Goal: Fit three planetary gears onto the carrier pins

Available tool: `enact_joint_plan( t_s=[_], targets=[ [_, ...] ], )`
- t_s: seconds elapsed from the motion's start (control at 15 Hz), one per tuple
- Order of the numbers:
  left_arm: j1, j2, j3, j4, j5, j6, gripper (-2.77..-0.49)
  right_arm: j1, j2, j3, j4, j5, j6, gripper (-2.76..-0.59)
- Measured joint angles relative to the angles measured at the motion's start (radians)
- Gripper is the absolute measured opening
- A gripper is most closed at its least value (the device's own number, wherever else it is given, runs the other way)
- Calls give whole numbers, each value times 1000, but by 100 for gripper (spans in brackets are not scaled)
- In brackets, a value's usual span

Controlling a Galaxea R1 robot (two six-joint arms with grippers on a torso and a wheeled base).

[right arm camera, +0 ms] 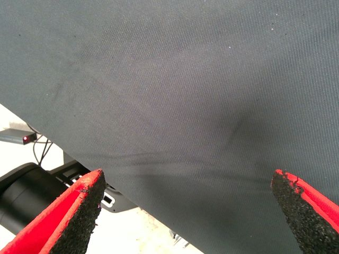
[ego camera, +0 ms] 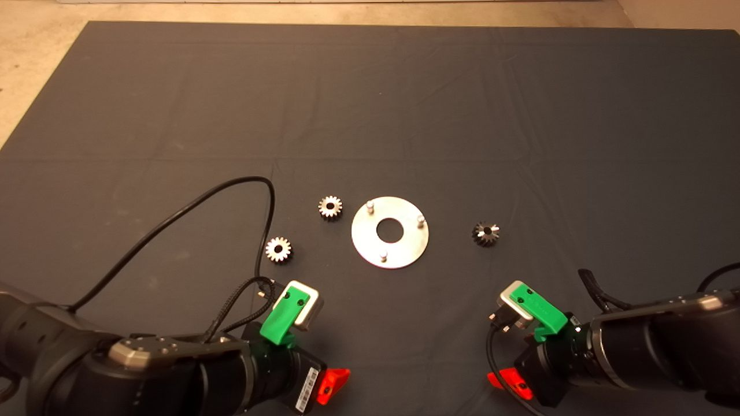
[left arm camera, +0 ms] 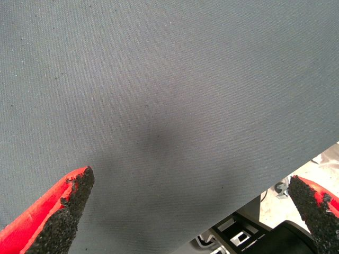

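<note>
A shiny round disc with a large centre hole lies mid-mat, with three carrier pins standing on it: one at the back left, one at the right, one at the front. All three pins are bare. Two planetary gears lie flat to the disc's left, one close by and one nearer the front. A third gear rests to the disc's right. My left gripper and right gripper hang open and empty over bare mat near the front edge.
A black cable loops over the mat from the left arm, ending near the front-left gear. Both wrist views show the mat's front edge with floor and robot base parts beyond it.
</note>
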Motion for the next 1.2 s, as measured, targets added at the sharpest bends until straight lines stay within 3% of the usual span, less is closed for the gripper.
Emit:
enact_joint_plan(
  t_s=[0.87,1.2],
  targets=[
    [0,1,0,0,0,0,-62,1,0,0,8,0,-1,-102],
    [0,29,0,0,1,0,-62,38,-1,0,20,0,-1,-102]
  ],
)
